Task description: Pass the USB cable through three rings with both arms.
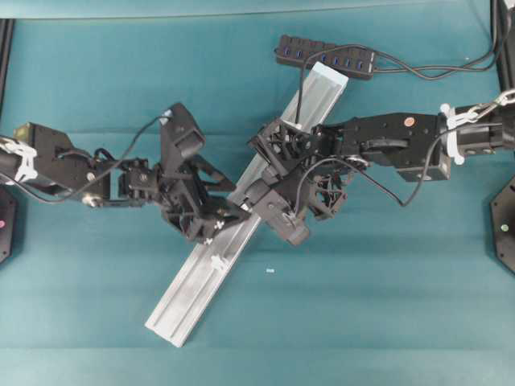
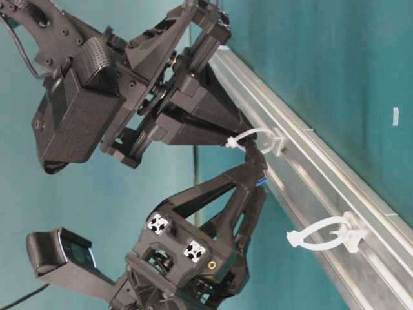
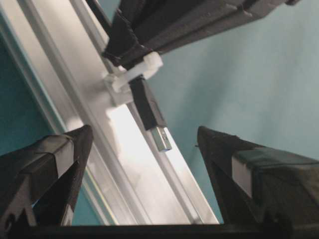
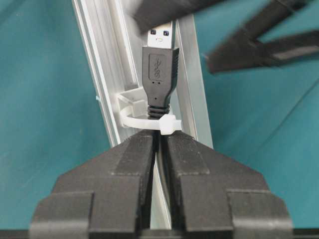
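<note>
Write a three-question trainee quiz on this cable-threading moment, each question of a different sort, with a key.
1. True or false: the plug of the USB cable has already come through a ring.
2. Which tool grips the cable: A) the left tool, B) the right tool, C) neither?
3. Fill in: the rings are mounted on the silver ____.

Key:
1. True. In the right wrist view the plug sticks out past the ring.
2. B. Its jaws are closed on the cord just behind the ring; the left tool stands wide open, its fingers either side of the plug tip.
3. rail
</note>
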Robot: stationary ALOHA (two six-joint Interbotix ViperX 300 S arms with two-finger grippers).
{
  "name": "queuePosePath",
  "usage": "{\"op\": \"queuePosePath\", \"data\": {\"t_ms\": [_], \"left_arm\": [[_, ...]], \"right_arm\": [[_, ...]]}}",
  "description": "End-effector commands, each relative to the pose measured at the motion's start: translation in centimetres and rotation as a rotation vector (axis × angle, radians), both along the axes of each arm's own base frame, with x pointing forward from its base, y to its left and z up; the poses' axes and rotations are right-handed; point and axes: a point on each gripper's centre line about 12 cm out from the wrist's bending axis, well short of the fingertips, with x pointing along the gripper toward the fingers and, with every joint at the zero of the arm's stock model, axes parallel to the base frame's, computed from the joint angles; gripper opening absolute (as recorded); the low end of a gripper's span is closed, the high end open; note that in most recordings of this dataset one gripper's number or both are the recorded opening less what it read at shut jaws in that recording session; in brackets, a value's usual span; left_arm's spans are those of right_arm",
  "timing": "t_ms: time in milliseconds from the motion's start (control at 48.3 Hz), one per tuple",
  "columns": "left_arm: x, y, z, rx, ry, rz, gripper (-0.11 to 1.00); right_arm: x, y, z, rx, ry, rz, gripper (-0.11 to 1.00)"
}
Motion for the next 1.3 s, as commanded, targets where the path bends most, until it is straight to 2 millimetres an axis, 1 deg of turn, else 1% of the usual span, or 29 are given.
{"op": "queuePosePath", "data": {"t_ms": [0, 228, 787, 994, 1097, 1139, 1222, 1284], "left_arm": [[0.6, -0.1, 0.4, 0.005, -0.024, -0.006, 0.91], [1.1, 0.4, 0.6, 0.006, -0.052, 0.006, 0.91], [2.1, 0.4, 0.4, -0.011, -0.053, 0.013, 0.91], [1.9, 0.4, 0.2, -0.048, -0.037, 0.03, 0.89], [2.0, 0.3, 0.1, -0.053, -0.028, 0.033, 0.83], [2.0, 0.3, 0.2, -0.053, -0.028, 0.033, 0.78], [2.1, 0.3, 0.2, -0.053, -0.031, 0.033, 0.65], [2.1, 0.3, 0.3, -0.053, -0.034, 0.032, 0.51]], "right_arm": [[0.3, 0.0, 0.4, 0.002, -0.017, -0.006, 0.08], [0.2, 0.0, 0.3, 0.004, -0.014, -0.007, 0.08], [0.4, -0.1, 0.5, 0.006, -0.031, -0.017, 0.08], [0.4, -0.1, 0.4, 0.015, -0.03, -0.032, 0.08], [0.4, 0.0, 0.4, 0.015, -0.03, -0.03, 0.08], [0.3, -0.1, 0.3, 0.015, -0.029, -0.032, 0.08], [0.3, -0.1, 0.3, 0.015, -0.027, -0.032, 0.08], [0.3, 0.0, 0.3, 0.016, -0.026, -0.032, 0.08]]}}
